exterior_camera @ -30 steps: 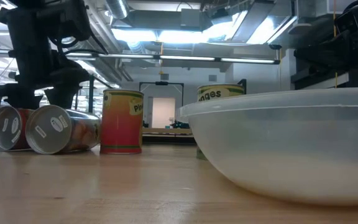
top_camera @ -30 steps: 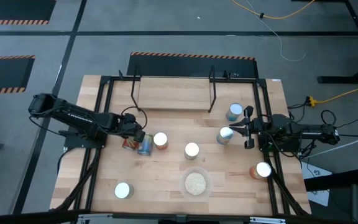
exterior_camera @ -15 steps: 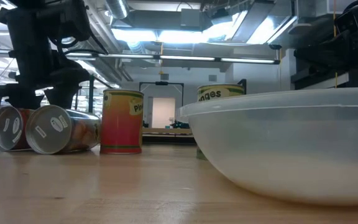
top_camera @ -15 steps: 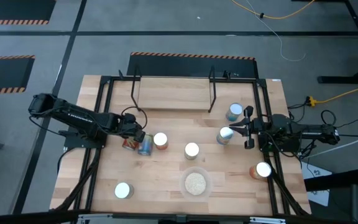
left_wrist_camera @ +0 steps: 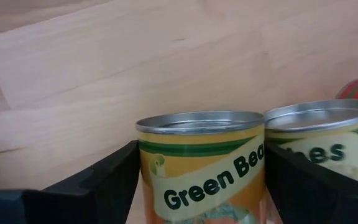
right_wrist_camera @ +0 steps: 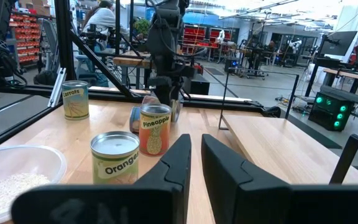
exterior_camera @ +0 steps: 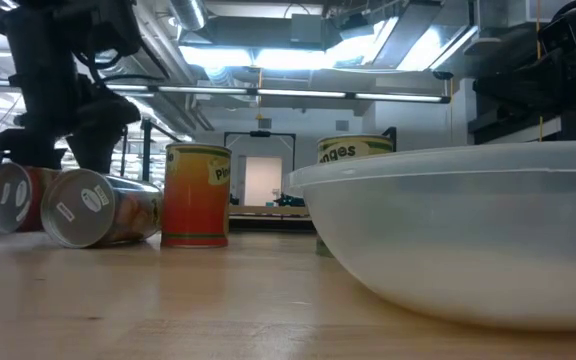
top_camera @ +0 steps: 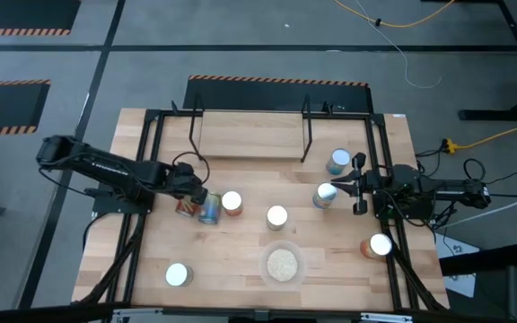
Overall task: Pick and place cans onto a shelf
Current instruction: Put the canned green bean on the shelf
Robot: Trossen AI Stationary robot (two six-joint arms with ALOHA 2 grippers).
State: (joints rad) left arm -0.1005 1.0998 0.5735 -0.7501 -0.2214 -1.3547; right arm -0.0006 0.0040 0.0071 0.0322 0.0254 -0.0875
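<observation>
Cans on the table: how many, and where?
8 cans: two lying at left gripper, two upright mid-table, two by right gripper, one right edge, one front-left. None on shelf.

Down at table height, the clear bowl (exterior_camera: 468,240) runs off the right edge and blocks all but the top of the can behind it (exterior_camera: 353,150), label cut to "nges". On the left wrist camera, the Green Beans can (left_wrist_camera: 201,165) loses its lower half below the frame, and its neighbour (left_wrist_camera: 328,146) is clipped too, label only partly readable.
</observation>
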